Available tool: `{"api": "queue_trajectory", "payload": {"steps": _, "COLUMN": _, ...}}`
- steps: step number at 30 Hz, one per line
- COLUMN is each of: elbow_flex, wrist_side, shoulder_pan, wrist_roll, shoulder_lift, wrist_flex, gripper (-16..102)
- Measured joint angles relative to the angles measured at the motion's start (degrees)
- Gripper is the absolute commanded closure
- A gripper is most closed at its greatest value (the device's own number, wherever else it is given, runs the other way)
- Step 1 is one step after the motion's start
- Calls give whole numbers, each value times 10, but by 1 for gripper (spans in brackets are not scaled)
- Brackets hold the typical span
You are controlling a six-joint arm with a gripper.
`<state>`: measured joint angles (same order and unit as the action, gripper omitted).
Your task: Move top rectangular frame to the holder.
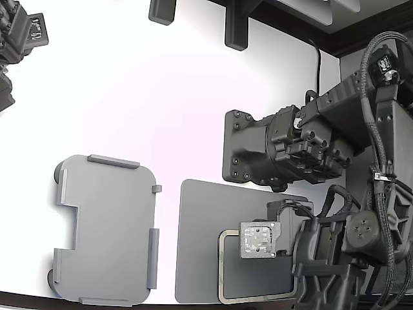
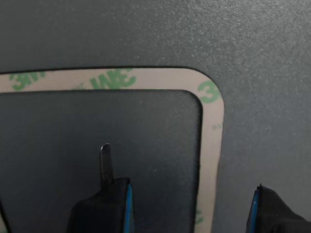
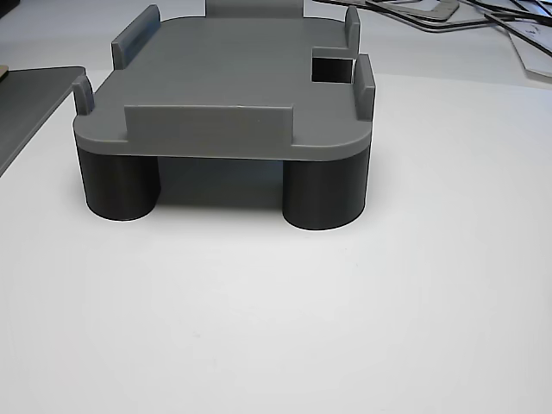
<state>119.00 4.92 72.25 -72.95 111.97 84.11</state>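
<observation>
The top rectangular frame (image 1: 221,268) is a thin beige outline lying flat on a dark grey mat (image 1: 200,239) at the lower middle of the exterior view. In the wrist view the frame (image 2: 212,145) shows green print and one rounded corner. My gripper (image 1: 261,242) hovers over the frame and hides part of it. In the wrist view the gripper (image 2: 187,191) is open, its fingers (image 2: 105,162) standing on either side of one side strip of the frame and holding nothing. The light grey holder (image 1: 103,229) with raised edge tabs stands at the exterior view's left, empty, and also shows in the other view (image 3: 233,95).
The holder rests on dark round legs (image 3: 323,194) on the white table. A bulky dark arm housing (image 1: 284,148) sits above the mat at the exterior view's right. Dark fixtures (image 1: 235,26) hang at the table's far edge. Another dark unit (image 1: 19,39) is at the top left.
</observation>
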Motion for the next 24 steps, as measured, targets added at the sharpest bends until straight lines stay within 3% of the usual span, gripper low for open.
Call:
{"api": "queue_trajectory", "payload": {"steps": 13, "elbow_flex": 46, "wrist_side": -15, "shoulder_pan": 36, "wrist_roll": -17, "shoulder_lift": -26, "wrist_flex": -35, "gripper": -10}}
{"api": "queue_trajectory", "payload": {"steps": 24, "elbow_flex": 92, "wrist_side": -10, "shoulder_pan": 36, "wrist_roll": -13, "shoulder_lift": -13, "wrist_flex": -62, "gripper": 7}}
